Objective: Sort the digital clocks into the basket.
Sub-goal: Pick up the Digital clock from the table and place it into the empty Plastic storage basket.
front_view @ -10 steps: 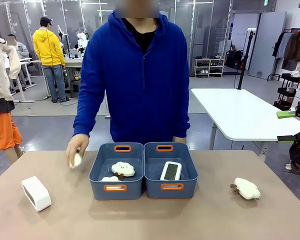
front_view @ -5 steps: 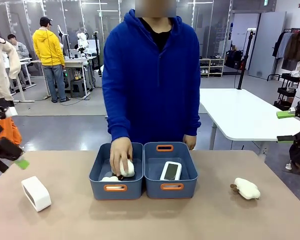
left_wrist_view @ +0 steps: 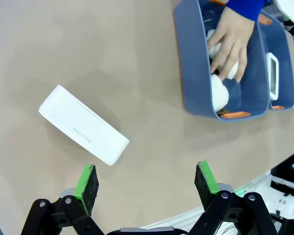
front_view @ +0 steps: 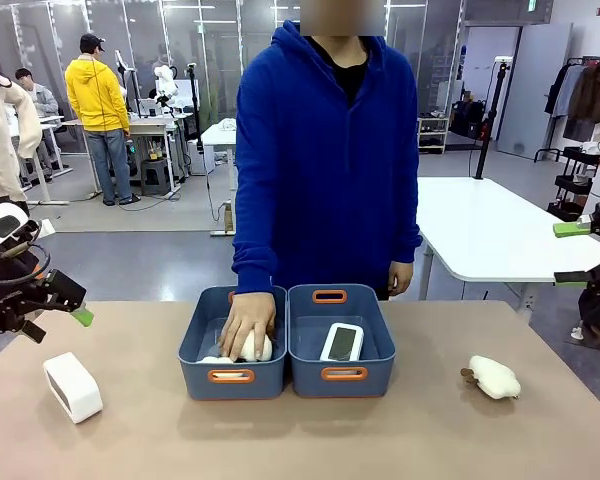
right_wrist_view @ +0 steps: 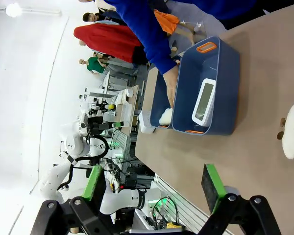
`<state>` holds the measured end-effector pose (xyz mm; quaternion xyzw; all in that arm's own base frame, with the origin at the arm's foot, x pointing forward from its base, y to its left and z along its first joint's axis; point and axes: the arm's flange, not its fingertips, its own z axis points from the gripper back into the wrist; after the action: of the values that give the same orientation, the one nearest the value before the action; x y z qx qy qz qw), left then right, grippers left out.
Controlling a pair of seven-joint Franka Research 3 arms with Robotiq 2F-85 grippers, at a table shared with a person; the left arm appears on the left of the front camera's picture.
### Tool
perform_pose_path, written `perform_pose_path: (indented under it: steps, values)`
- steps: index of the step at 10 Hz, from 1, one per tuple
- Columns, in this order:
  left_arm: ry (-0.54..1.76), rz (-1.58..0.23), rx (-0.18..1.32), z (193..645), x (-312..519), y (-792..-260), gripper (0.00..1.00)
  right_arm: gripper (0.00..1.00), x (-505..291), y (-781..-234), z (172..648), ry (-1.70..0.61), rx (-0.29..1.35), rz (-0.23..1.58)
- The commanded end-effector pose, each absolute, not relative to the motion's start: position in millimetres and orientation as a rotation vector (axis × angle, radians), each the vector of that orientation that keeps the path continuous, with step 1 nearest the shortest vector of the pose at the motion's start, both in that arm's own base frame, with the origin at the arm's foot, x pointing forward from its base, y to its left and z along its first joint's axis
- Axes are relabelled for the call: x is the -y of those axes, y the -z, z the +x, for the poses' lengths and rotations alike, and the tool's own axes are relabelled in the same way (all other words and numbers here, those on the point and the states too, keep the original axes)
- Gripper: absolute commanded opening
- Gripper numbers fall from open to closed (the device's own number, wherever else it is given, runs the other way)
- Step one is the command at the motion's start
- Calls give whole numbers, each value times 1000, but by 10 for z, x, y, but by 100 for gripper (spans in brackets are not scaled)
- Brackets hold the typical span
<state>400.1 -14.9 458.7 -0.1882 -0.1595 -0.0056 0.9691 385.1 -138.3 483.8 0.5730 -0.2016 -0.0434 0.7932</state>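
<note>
Currently holding the left hand (left_wrist_view: 146, 180) wide open and empty above the worktop (left_wrist_view: 63, 49), far to the left of the basket (front_view: 310, 378). Looking past the green pads at the loose digital clock (left_wrist_view: 83, 125), lying on the worktop just ahead of the hand and apart from it, also well left of the basket, showing a plain white side with small print. Judging it as light, rigid, smooth-shelled plastic: likely slippery under the pads, unlikely to give, and probably best spared on the screen face. Favouring a grip across the two long sides near the middle, closing over the narrow dimension rather than end to end, with the rounded corners looking like poor purchase. Seeing the second clock (front_view: 342, 342) already resting inside the basket, screen up. Noting a person's hand (front_view: 247, 322) reaching into the twin bin (front_view: 198, 372) set against the basket's left wall, resting on white plush clouds there. Spotting another plush cloud (front_view: 495, 377) on the worktop, right of the basket. Holding the right hand (front_view: 572, 252) open and empty, far right of the basket, beyond the worktop's edge.
</note>
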Motion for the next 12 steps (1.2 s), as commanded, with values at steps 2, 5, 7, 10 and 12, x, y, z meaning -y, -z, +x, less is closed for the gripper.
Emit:
perform_pose_path:
  steps: [2, 5, 7, 10, 12]
  values:
    - [11, -380, 322, 4001, 149, -4587, 100, 100, 1384, -4845, 3857, 83, 442, 1239]
    - [-323, -154, 160, 4316, 323, -4265, 100, 100, 1384, -4845, 3857, 83, 442, 1239]
    - [-383, -66, 107, 4395, 414, -4045, 100, 100, 1384, -4845, 3857, 83, 442, 1239]
    - [-566, -35, 90, 4625, 453, -3700, 100, 100, 1384, -4845, 3857, 83, 442, 1239]
    - [-612, -1, 60, 4733, 445, -3441, 100, 100, 1384, -4845, 3857, 83, 442, 1239]
